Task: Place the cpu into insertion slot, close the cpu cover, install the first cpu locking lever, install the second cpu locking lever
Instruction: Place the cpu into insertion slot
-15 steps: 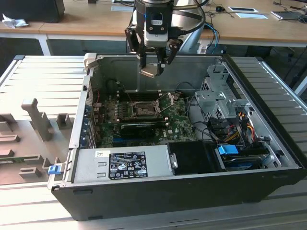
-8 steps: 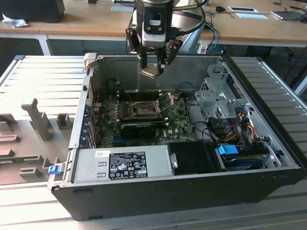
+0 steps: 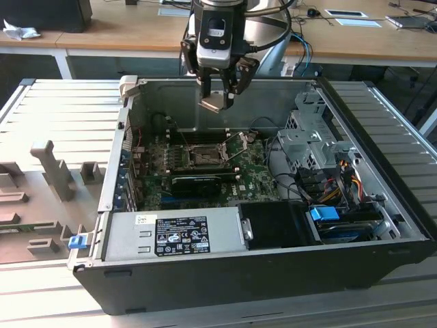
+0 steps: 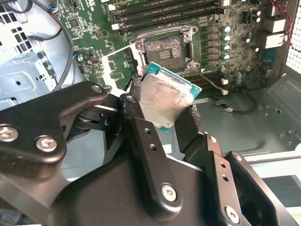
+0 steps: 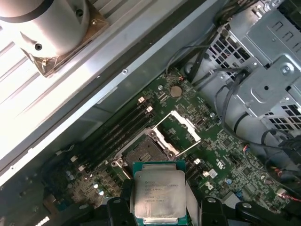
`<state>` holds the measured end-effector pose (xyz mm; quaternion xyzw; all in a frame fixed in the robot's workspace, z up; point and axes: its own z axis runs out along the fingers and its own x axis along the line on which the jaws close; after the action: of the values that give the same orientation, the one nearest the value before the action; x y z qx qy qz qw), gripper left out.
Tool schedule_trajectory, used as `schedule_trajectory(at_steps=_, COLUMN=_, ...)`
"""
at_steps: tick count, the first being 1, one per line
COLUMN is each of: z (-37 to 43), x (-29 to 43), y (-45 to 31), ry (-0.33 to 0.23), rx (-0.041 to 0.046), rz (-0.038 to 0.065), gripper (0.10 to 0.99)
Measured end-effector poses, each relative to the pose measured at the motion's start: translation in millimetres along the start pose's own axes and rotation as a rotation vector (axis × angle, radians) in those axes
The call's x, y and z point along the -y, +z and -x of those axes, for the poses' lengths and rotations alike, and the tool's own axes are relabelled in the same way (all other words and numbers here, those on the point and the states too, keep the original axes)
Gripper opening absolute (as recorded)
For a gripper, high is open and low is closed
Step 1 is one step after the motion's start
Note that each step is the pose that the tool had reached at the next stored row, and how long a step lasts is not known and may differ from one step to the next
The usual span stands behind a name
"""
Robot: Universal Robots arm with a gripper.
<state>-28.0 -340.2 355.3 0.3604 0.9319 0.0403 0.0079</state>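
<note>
**Finding.** The cpu point(image 5: 159, 193) is off the board. It is clamped by two opposite edges between the black fingers point(image 4: 141, 136) of the gripper point(image 3: 217, 99), with a pale metal face and green rim turned toward the first wrist camera. In the exterior view it hangs near the rear wall of the open computer case point(image 3: 164, 102). It looks tilted rather than level and is well above the green motherboard point(image 3: 252, 167) on the case floor.

**Target.** The insertion slot point(image 5: 146, 149) sits near the middle of the motherboard, bare, with its contact field exposed. The cpu cover point(image 5: 187, 125) is swung up from one edge of the socket. A thin wire locking lever point(image 5: 192, 145) stands raised just beside it. Nothing is closed or latched.

**Judgement.** The step in hand is placement, and none of the task is complete.
- **Alignment:** The chip would need to be brought level and square to the black frame, with its corners matched to the socket's corners.
- **Descent:** It should go straight down, so it settles without sliding across the contacts.
- **Clearance:** The raised cover and lever stand close to the descent path, so the fingers are best kept on the sides away from them.
- **Release:** It is sound only once the chip lies flat inside the frame.
- **Risk:** A tilted or offset landing could bend the contacts.
</note>
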Motion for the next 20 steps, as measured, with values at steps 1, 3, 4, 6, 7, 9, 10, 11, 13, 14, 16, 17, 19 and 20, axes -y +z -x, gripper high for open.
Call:
schedule_trajectory(at_steps=1, z=0.0, x=0.0, y=0.1, ry=0.008, rx=0.0008, rz=0.0, gripper=0.529)
schedule_trajectory(at_steps=3, z=0.0, x=0.0, y=0.4, ry=0.024, rx=0.0022, rz=0.0, gripper=0.529)
schedule_trajectory(at_steps=4, z=0.0, x=0.0, y=0.5, ry=0.036, rx=0.0035, rz=0.0, gripper=0.529)
schedule_trajectory(at_steps=6, z=0.0, x=0.0, y=0.8, ry=0.054, rx=0.0053, rz=0.0, gripper=0.529)
schedule_trajectory(at_steps=7, z=0.0, x=0.1, y=1.0, ry=0.067, rx=0.0069, rz=-0.001, gripper=0.529)
schedule_trajectory(at_steps=9, z=0.0, x=0.1, y=1.4, ry=0.08, rx=0.0095, rz=-0.002, gripper=0.529)
schedule_trajectory(at_steps=10, z=0.0, x=0.1, y=1.5, ry=0.085, rx=0.0108, rz=-0.003, gripper=0.529)
schedule_trajectory(at_steps=11, z=0.0, x=0.1, y=1.8, ry=0.094, rx=0.0126, rz=-0.004, gripper=0.529)
schedule_trajectory(at_steps=13, z=0.0, x=0.2, y=2.2, ry=0.109, rx=0.0163, rz=-0.006, gripper=0.529)
schedule_trajectory(at_steps=14, z=0.0, x=0.2, y=2.4, ry=0.114, rx=0.0176, rz=-0.007, gripper=0.529)
schedule_trajectory(at_steps=16, z=0.0, x=0.2, y=2.6, ry=0.126, rx=0.0203, rz=-0.009, gripper=0.529)
schedule_trajectory(at_steps=17, z=0.0, x=0.2, y=2.7, ry=0.135, rx=0.0216, rz=-0.009, gripper=0.529)
schedule_trajectory(at_steps=19, z=0.1, x=0.2, y=2.9, ry=0.143, rx=0.0225, rz=-0.009, gripper=0.529)
schedule_trajectory(at_steps=20, z=0.0, x=0.2, y=3.0, ry=0.152, rx=0.0232, rz=-0.009, gripper=0.529)
